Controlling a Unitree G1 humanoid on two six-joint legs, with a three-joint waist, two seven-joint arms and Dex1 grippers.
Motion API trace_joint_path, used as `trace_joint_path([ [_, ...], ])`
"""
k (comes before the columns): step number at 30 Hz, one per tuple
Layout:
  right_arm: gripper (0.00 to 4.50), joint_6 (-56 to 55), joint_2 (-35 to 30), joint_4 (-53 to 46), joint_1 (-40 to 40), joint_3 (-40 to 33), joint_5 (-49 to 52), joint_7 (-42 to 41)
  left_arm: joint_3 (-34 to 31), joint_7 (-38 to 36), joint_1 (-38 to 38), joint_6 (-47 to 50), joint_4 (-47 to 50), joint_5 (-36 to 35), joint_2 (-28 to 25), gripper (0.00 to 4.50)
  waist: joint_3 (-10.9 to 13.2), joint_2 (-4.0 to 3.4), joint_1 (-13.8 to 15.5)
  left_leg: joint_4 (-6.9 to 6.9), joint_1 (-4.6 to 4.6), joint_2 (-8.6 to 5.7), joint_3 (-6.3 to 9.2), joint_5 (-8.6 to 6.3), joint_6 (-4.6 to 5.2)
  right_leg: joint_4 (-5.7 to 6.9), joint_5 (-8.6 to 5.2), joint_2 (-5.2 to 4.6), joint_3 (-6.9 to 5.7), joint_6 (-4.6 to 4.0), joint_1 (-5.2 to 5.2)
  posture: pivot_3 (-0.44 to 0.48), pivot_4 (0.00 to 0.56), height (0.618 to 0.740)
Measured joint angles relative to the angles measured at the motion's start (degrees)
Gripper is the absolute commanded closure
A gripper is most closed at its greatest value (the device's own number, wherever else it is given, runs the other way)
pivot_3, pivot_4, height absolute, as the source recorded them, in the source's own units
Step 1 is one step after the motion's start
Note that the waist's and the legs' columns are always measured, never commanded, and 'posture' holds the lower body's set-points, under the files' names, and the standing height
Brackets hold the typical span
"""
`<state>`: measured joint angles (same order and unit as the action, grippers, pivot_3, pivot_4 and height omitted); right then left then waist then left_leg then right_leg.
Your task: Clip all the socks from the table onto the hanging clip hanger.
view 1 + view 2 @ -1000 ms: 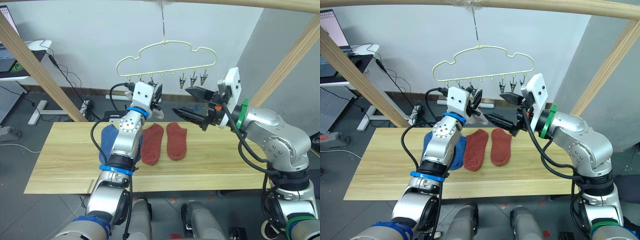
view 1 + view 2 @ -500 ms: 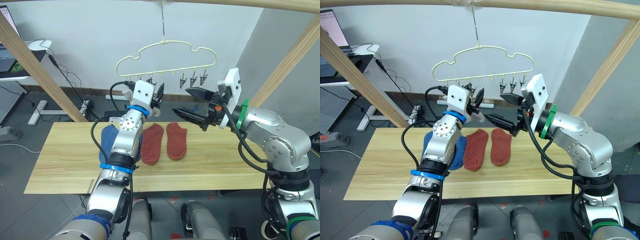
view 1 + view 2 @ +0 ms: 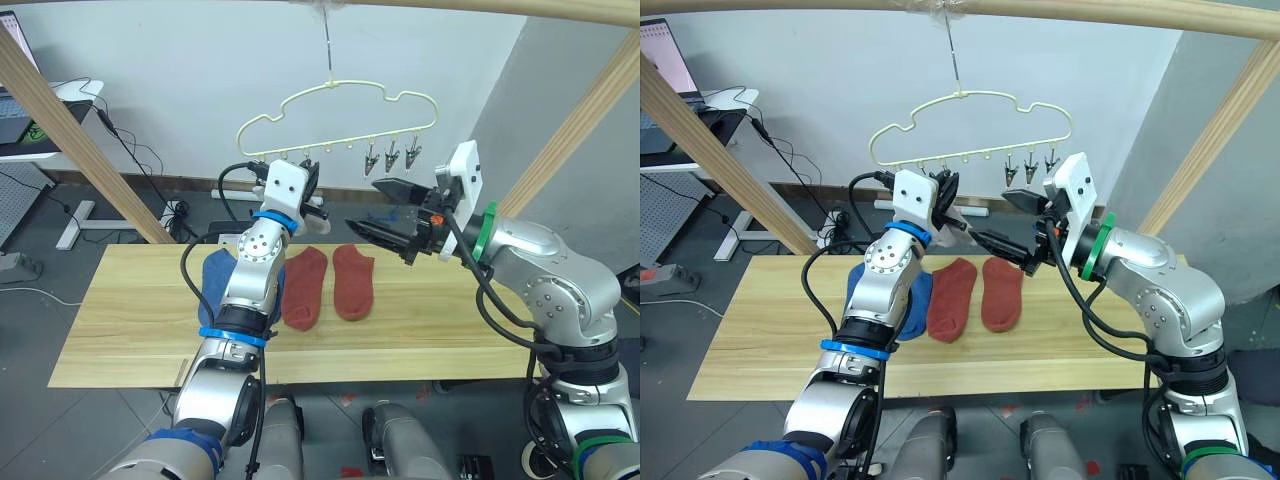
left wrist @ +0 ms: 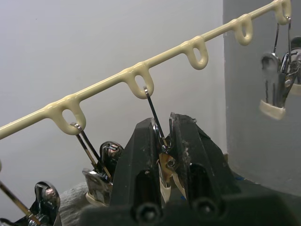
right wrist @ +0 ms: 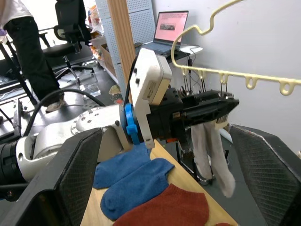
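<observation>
Left pincer (image 4: 162, 155) squeezes a metal clip (image 4: 160, 141) on the clip hanger (image 3: 330, 100); right pincer (image 3: 385, 208) gapes empty; grey sock (image 5: 211, 150) needs seating next

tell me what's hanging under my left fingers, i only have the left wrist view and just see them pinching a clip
observer: two light grey socks hang just below the left gripper, close by the clip it is shut on.
operator: what's on the table
observer: two rust-red socks and two blue socks lie flat on the table.
operator: where's the right one
observer: the right gripper is open and holds nothing, in the air beside the left one, below the three clips at the right end of the clip hanger.
</observation>
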<state>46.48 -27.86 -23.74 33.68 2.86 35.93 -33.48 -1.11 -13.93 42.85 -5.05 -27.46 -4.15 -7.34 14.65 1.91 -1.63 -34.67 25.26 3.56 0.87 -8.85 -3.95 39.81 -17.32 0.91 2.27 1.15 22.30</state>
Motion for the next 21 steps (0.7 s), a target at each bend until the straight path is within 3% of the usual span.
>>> trace_joint_path([
  [5,0.0,-4.16,0.01,11.51,-2.97,9.8,-12.51,2.38,-3.14,-3.85,0.26,10.56,4.26,-7.47,0.16,4.27,-0.01,0.01,-0.22,-0.08,-0.02,0.01,0.0,0.0,0.0,0.11,-0.04,0.02,0.02,0.06,0.01,-0.018,0.211,0.74],
  [9,0.0,-13.61,5.37,31.25,0.91,16.65,-22.27,2.05,-6.37,-8.32,0.94,28.7,10.86,-18.05,-2.51,4.27,0.0,0.01,-0.88,-0.11,-0.1,0.04,0.01,0.01,0.0,0.18,-0.08,0.05,0.03,0.14,0.0,-0.004,0.211,0.74],
  [15,0.0,-26.48,12.79,58.63,11.44,17.52,-30.38,1.4,-12.13,-12.03,1.35,48.81,15.77,-29.96,-9.33,4.27,0.0,0.01,-0.82,-0.07,-0.12,0.03,0.05,0.01,-0.01,0.17,0.0,0.02,-0.01,-0.01,-0.02,0.044,0.214,0.74],
  [21,0.0,-33.66,17.94,77.68,16.24,15.22,-33.12,1.26,-13.41,-12.95,0.5,54.86,19.34,-33.62,-11.63,4.27,0.0,0.01,0.12,-0.03,-0.11,0.03,0.02,0.01,-0.03,0.11,0.01,-0.03,0.01,-0.03,-0.03,0.069,0.215,0.74],
])
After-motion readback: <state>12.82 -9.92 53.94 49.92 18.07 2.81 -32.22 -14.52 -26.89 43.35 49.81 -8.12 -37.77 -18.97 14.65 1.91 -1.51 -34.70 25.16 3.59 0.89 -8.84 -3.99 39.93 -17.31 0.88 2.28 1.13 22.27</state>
